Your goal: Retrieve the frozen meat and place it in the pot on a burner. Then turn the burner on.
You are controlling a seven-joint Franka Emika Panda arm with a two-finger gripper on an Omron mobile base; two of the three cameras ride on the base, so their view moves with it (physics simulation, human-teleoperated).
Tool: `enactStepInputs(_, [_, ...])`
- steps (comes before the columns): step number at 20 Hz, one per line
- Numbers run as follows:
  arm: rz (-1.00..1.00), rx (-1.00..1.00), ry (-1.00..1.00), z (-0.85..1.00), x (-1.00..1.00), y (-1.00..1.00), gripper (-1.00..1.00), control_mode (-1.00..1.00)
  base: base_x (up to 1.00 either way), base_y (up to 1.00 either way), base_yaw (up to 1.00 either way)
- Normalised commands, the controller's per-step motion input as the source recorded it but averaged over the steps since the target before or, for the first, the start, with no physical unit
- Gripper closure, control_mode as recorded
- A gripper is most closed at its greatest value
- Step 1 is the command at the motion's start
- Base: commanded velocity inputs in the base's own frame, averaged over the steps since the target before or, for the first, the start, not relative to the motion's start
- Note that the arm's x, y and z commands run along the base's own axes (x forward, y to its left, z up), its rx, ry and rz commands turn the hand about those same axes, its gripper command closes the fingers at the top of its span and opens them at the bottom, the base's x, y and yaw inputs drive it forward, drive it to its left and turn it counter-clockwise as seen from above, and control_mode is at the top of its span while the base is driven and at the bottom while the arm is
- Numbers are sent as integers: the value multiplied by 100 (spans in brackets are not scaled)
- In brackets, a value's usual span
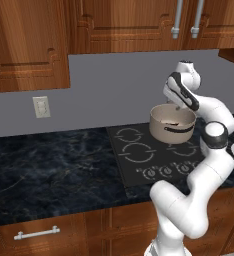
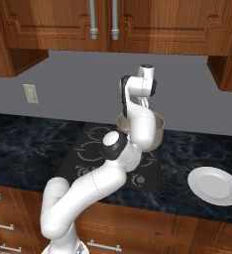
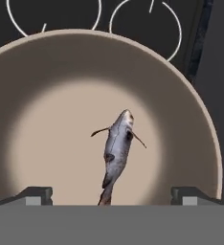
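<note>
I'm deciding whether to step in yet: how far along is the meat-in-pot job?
Done: the fish lies on the floor of the pot, which stands on the cooktop. In hand: nothing; the gripper is open above the pot, fingertips wide apart and clear of the fish. Left: turning the burner on at the knobs, none of which the gripper is touching.

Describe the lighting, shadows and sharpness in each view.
Hand view: the pot has a bright floor ringed by darker shaded walls; the fish is sharp. Left base view: flat even light, soft marble sheen on the counter. Right base view: the plate is evenly bright, no glare, nothing blurred.
</note>
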Motion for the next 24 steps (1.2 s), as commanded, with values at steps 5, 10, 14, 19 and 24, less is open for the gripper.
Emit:
enactStepInputs(5, [0, 0, 0, 0, -72, 0, -100, -100, 0, 0, 0])
enactStepInputs(10, [0, 0, 0, 0, -77, 0, -100, -100, 0, 0, 0])
enactStepInputs(14, [0, 0, 0, 0, -84, 0, -100, -100, 0, 0, 0])
enactStepInputs(19, [0, 0, 0, 0, -88, 0, -100, -100, 0, 0, 0])
enactStepInputs(24, [0, 0, 3, 7, -83, 0, -100, -100, 0, 0, 0])
